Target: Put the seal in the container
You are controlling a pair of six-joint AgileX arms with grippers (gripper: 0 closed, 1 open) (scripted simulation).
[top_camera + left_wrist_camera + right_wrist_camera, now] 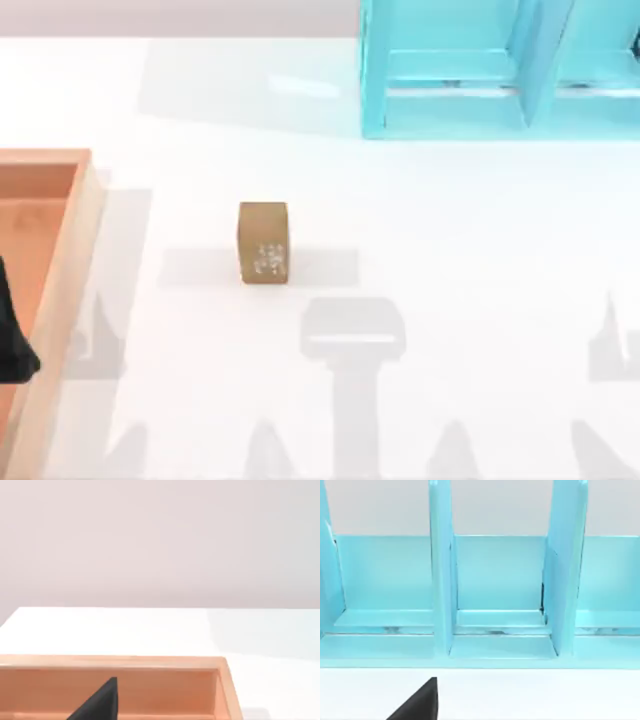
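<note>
Seal [263, 243] sitting upright on the white surface [450, 220], roughly mid-scene, carved whitish face toward the camera, untouched and well apart from the container [62, 260] at the left edge. Nothing gripping it.

Left tool [12, 345] hanging over the container's interior at the far left; a dark sliver of it [97, 702] poking in over the tray wall in the left wrist view. Open or clenched: cannot tell. Right tool [417, 702] showing as a dark wedge facing the cyan shelf frame [500, 65]; state likewise impossible to tell.

Risks, judging from here:
- Block being small and tall-ish, so an off-centre pinch likely tipping or twisting it before closing.
- Descending too low probably driving fingertips into the surface; too high, clipping just the top edge and slipping.
- Carrying low toward the tray risking a knock on the raised rim [85, 230].
- Releasing near the rim likely leaving the seal perched on it or bouncing out.

Hard to make out:
- Container cropped by the frame at left and bottom, so full extent unknown.
- Both arms mostly out of frame.
- Shelf frame cut off at top and right.
</note>
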